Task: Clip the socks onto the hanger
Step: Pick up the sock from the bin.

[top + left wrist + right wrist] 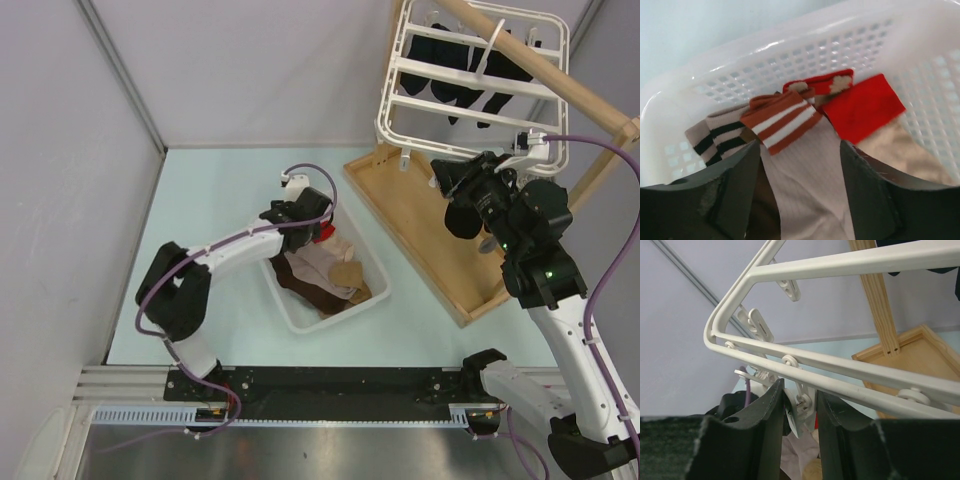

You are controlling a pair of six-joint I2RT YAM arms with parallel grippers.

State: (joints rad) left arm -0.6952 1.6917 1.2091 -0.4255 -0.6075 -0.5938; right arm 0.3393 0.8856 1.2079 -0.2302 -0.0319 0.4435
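Observation:
The white hanger (pixel 470 70) hangs from the wooden pole at the back right, with black socks (pixel 470 80) clipped to it. My right gripper (pixel 448 180) is at the hanger's near edge. In the right wrist view the gripper (pixel 800 390) is shut on a small dangling clip (pixel 805 407) under the frame bar (pixel 840 365). My left gripper (pixel 318 222) is down in the white basket (pixel 290 310). In the left wrist view it (pixel 800 145) is open and straddles a grey sock with a maroon-and-white striped cuff (pixel 782 122), not closed on it.
The basket wall (pixel 790 65) is right behind the socks. A red sock (pixel 865 112) and a beige sock with black stripes (pixel 715 137) lie beside the grey one. The wooden pole (pixel 520 50) and wooden base tray (pixel 420 220) stand at the right.

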